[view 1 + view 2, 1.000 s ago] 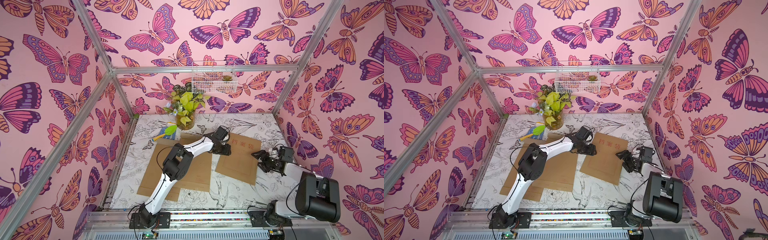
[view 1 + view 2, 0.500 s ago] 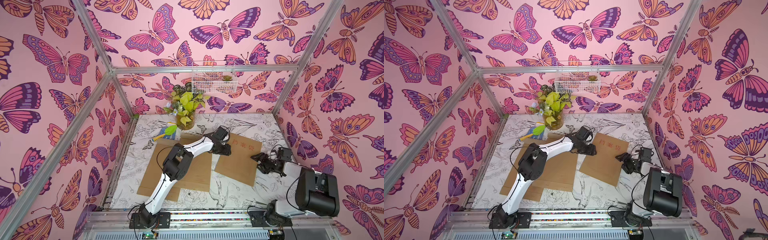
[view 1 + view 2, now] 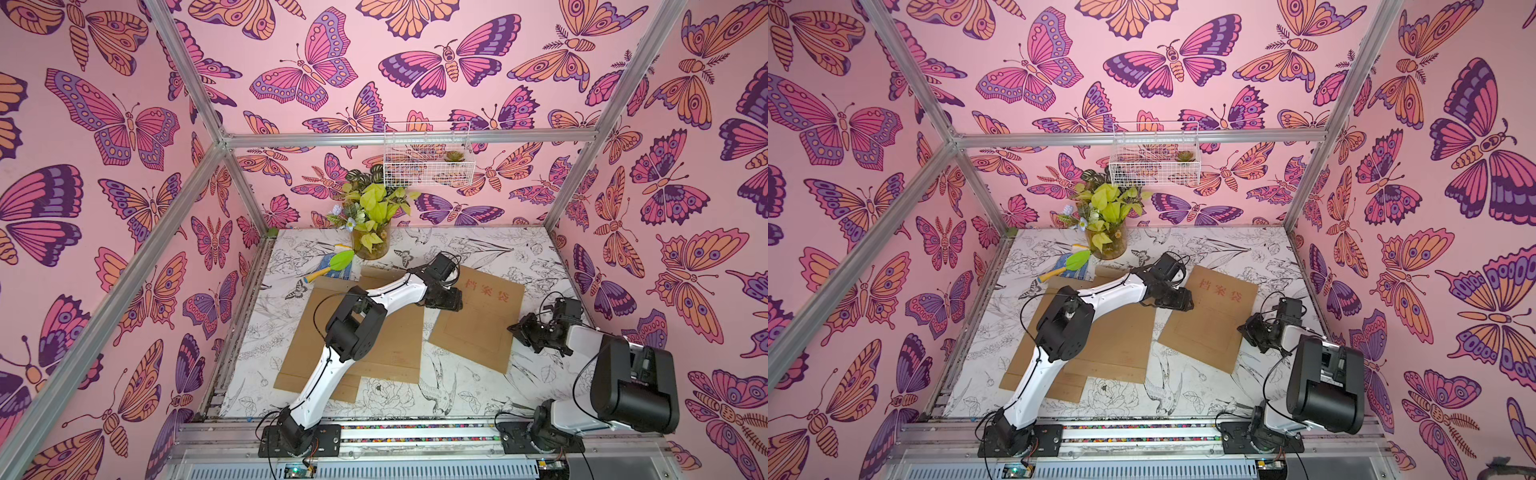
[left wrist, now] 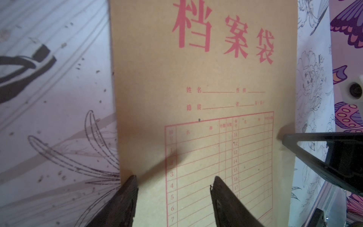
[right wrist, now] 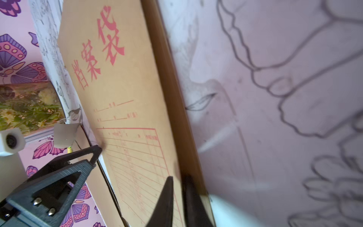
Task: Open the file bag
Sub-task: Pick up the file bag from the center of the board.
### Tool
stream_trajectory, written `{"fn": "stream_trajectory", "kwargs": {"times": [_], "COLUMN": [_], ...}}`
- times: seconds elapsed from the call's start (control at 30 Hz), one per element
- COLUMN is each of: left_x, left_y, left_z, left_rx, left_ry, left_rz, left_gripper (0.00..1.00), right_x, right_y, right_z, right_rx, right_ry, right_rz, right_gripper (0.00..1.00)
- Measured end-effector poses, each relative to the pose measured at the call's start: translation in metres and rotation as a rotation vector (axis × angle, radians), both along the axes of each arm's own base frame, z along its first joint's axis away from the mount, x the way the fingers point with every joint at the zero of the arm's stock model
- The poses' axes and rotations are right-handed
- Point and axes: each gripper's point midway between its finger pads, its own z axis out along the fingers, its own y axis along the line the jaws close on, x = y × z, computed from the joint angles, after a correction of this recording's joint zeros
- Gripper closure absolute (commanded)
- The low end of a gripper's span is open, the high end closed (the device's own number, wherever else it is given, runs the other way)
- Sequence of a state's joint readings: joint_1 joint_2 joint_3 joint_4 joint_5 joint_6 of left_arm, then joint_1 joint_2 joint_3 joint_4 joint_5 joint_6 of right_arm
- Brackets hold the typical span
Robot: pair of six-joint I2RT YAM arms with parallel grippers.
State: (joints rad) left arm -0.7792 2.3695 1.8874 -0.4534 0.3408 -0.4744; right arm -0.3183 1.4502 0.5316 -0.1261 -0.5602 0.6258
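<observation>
In a top view, the file bag (image 3: pixel 478 328) is seen between the left gripper (image 3: pixel 451 301) and the right gripper (image 3: pixel 515 328). In the left wrist view, spread jaws are rested on it. In the right wrist view, its edge is pinched by nearly closed jaws. If both layers are caught, nothing would be opened.

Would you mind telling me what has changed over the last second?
The right gripper came down onto the right-hand edge of the file bag and closed its jaws on that edge. The left gripper stayed open over the opposite edge; the bag hardly shifted.
</observation>
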Motion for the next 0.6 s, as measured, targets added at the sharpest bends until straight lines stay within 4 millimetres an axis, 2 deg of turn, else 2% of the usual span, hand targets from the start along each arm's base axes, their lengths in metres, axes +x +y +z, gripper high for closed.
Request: {"fn": "stream_trajectory", "kwargs": {"times": [0.17,0.33,0.43,0.53,0.6], "left_x": [-0.002,-0.011,-0.016,-0.027,-0.045], "left_y": [-0.003,-0.002,-0.001,0.001,-0.001], "left_z": [0.003,0.012,0.044,0.096,0.136], "left_rx": [-0.01,0.005,0.0,-0.021,-0.043], "left_ry": [0.002,0.003,-0.059,-0.175,-0.273], "left_rz": [-0.012,-0.032,-0.046,-0.069,-0.101], "left_gripper": [0.32,0.3,0.29,0.28,0.27], "right_x": [-0.01,-0.018,-0.019,-0.024,-0.027], "right_y": [-0.001,-0.001,-0.001,0.0,0.002], "right_z": [0.006,0.035,0.064,0.091,0.108], "right_rx": [-0.033,-0.073,-0.09,-0.091,-0.08], "right_ry": [-0.002,-0.078,-0.165,-0.241,-0.285], "right_rz": [-0.005,-0.022,-0.043,-0.074,-0.101], "right_gripper": [0.98,1.0,1.0,1.0,1.0]}}
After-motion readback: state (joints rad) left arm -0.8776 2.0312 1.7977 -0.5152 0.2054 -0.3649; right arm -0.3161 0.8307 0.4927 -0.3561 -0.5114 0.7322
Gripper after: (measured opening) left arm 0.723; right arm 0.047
